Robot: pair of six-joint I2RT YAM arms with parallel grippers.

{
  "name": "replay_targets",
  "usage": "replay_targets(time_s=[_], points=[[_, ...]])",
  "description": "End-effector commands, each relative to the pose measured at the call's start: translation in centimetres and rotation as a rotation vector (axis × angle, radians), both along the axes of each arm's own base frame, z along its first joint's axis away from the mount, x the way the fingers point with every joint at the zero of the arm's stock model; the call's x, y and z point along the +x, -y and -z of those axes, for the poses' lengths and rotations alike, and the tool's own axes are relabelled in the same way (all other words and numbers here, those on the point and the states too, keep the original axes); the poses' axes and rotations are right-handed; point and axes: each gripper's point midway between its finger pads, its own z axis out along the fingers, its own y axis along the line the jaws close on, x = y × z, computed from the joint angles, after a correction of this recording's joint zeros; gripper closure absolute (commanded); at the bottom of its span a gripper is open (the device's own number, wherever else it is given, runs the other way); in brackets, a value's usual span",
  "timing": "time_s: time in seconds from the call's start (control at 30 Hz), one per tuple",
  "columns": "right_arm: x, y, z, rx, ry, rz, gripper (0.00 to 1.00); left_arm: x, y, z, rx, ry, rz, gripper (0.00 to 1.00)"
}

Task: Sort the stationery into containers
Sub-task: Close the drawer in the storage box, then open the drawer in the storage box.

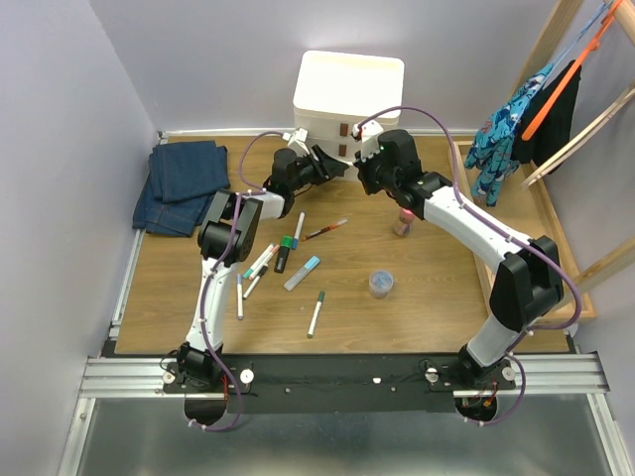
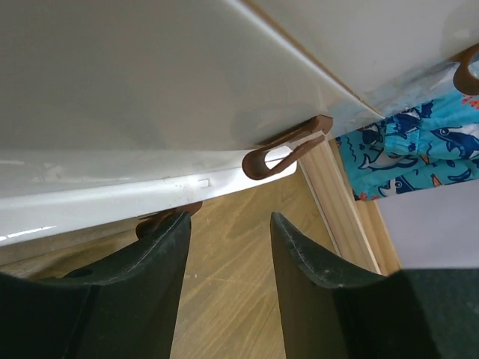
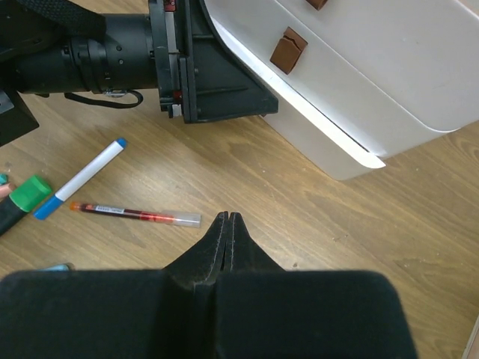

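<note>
Step looks like drawer opening. Your L pincer [image 2: 228,219] is spread, empty, by cabinet [image 1: 347,84] handle [image 2: 288,149]; R pincer [image 3: 227,217] clenched, empty. Pens [image 1: 302,273] lie at 6 o'clock of it on tabletop [image 1: 427,307]. Next: hook handle, pull.

Robot lab cell: lilac partition walls [image 1: 69,119], aluminium rail [image 1: 129,372].

1. Seen from above, the cabinet [image 1: 347,84] stands at twelve o'clock on the table [image 1: 437,307], at its far edge.
2. The folded jeans [image 1: 184,183] lie at ten o'clock, in the far left corner.
3. The pens [image 1: 302,274] lie scattered at nine o'clock, before the cabinet.
4. The jar [image 1: 381,284] stands at five o'clock, right of the pens and apart from them.
</note>
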Motion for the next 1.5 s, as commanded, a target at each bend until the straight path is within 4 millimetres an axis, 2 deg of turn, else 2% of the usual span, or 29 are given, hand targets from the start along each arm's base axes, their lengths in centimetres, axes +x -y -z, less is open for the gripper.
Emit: replay_targets(time_s=[0.0, 0.13, 0.23, 0.3, 0.33, 0.37, 0.43, 0.47, 0.63, 0.67, 0.73, 0.8, 0.87, 0.93, 0.97, 1.03, 1.07, 1.1, 1.13, 1.2, 1.27, 1.33, 1.37, 1.4, 1.47], points=[[1.2, 0.0, 0.2, 0.013, 0.007, 0.033, 0.99, 1.6, -1.4, 3.9, 0.072, -0.071, -0.095, 0.42], [1.6, -0.3, 0.3, 0.024, 0.001, 0.043, 0.99, 1.3, -1.4, 3.7, 0.074, -0.064, -0.086, 0.41], [2.1, -0.7, 0.3, 0.053, -0.015, 0.066, 0.99, 0.0, -1.5, 2.8, 0.04, -0.063, -0.032, 0.41], [2.3, -0.8, 0.2, 0.074, -0.028, 0.09, 0.99, -2.1, -1.9, 1.5, -0.007, -0.074, 0.006, 0.41], [2.5, -1.1, 0.6, 0.097, -0.047, 0.106, 0.88, -2.6, -2.5, 1.1, -0.015, -0.076, 0.007, 0.4], [2.7, -1.3, 0.7, 0.119, -0.058, 0.123, 0.81, -4.0, -3.0, 0.3, -0.02, -0.082, 0.013, 0.39], [3.4, -1.7, 1.3, 0.153, -0.084, 0.159, 0.56, -5.6, -3.6, -0.5, -0.027, -0.087, 0.037, 0.38], [3.7, -1.9, 1.6, 0.165, -0.094, 0.176, 0.53, -6.9, -3.9, -1.5, -0.031, -0.077, 0.049, 0.35], [6.5, -1.4, 3.3, 0.231, -0.127, 0.392, 0.54, -11.3, -4.0, -3.3, -0.013, -0.101, 0.156, 0.33], [7.2, -1.9, 3.5, 0.23, -0.127, 0.421, 0.54, -12.3, -4.0, -3.6, 0.018, -0.108, 0.176, 0.34], [8.4, -1.3, 3.7, 0.226, -0.102, 0.518, 0.55, -13.5, -3.9, -3.8, 0.075, -0.098, 0.201, 0.33], [9.5, -1.3, 3.5, 0.216, -0.061, 0.584, 0.6, -15.2, -3.9, -4.2, 0.179, -0.047, 0.212, 0.31], [9.7, -1.9, 3.6, 0.222, -0.049, 0.609, 0.65, -16.3, -4.4, -5.3, 0.246, 0.0, 0.19, 0.3], [9.8, -2.3, 4.3, 0.215, -0.045, 0.636, 0.66, -17.6, -4.7, -4.9, 0.299, 0.026, 0.188, 0.29], [9.5, -2.8, 4.7, 0.212, -0.051, 0.636, 0.66, -18.0, -5.1, -6.0, 0.301, 0.042, 0.177, 0.29], [9.2, -3.3, 5.7, 0.208, -0.064, 0.64, 0.67, -18.1, -6.6, -5.8, 0.306, 0.033, 0.141, 0.29], [9.0, -3.7, 6.0, 0.207, -0.062, 0.636, 0.67, -18.1, -7.2, -6.6, 0.3, 0.046, 0.123, 0.29], [8.9, -3.8, 6.3, 0.196, -0.057, 0.641, 0.67, -18.3, -8.0, -6.3, 0.298, 0.032, 0.111, 0.29], [8.9, -4.0, 6.5, 0.195, -0.054, 0.644, 0.67, -17.8, -9.4, -6.4, 0.293, 0.023, 0.076, 0.29], [9.0, -4.1, 7.2, 0.181, -0.05, 0.649, 0.66, -17.7, -11.0, -6.5, 0.295, 0.026, 0.046, 0.29], [9.4, -4.5, 7.2, 0.184, -0.036, 0.651, 0.66, -17.3, -13.0, -6.9, 0.308, 0.046, 0.008, 0.3], [9.9, -4.3, 7.1, 0.171, -0.015, 0.658, 0.64, -17.4, -14.6, -6.4, 0.297, 0.025, -0.022, 0.29], [10.1, -4.4, 6.8, 0.175, -0.002, 0.661, 0.62, -16.8, -16.4, -6.8, 0.275, 0.019, -0.073, 0.29], [10.4, -4.3, 6.8, 0.169, 0.01, 0.667, 0.61, -16.9, -17.2, -6.3, 0.261, -0.001, -0.089, 0.29], [10.9, -4.3, 6.4, 0.167, 0.036, 0.666, 0.56, -16.6, -18.9, -6.7, 0.24, 0.006, -0.123, 0.3]])
